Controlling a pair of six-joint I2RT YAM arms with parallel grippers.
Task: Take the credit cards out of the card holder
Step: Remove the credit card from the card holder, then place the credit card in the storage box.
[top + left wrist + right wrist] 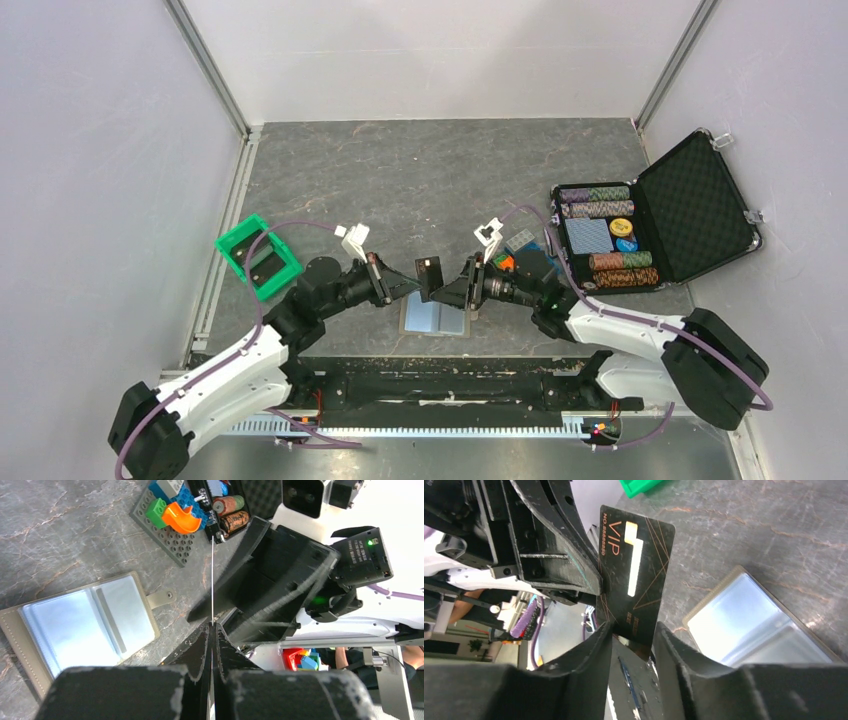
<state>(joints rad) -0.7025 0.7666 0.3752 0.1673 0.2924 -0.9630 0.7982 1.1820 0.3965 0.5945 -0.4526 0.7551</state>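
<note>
The card holder [435,318] lies open on the table between the arms, its shiny pale-blue inside up; it also shows in the left wrist view [85,625] and the right wrist view [749,625]. My left gripper [392,283] [212,630] is shut on one black credit card [430,277], held in the air above the holder; it shows edge-on as a thin line [212,580]. In the right wrist view the card [636,575] reads "VIP". My right gripper [458,285] [631,632] is open, its fingers on either side of the card's free end and closing on it.
A green bin [258,257] with a dark flat item inside stands at the left. An open black poker-chip case [690,205] is at the right. A grey plate with coloured toy bricks [170,525] lies behind the right gripper.
</note>
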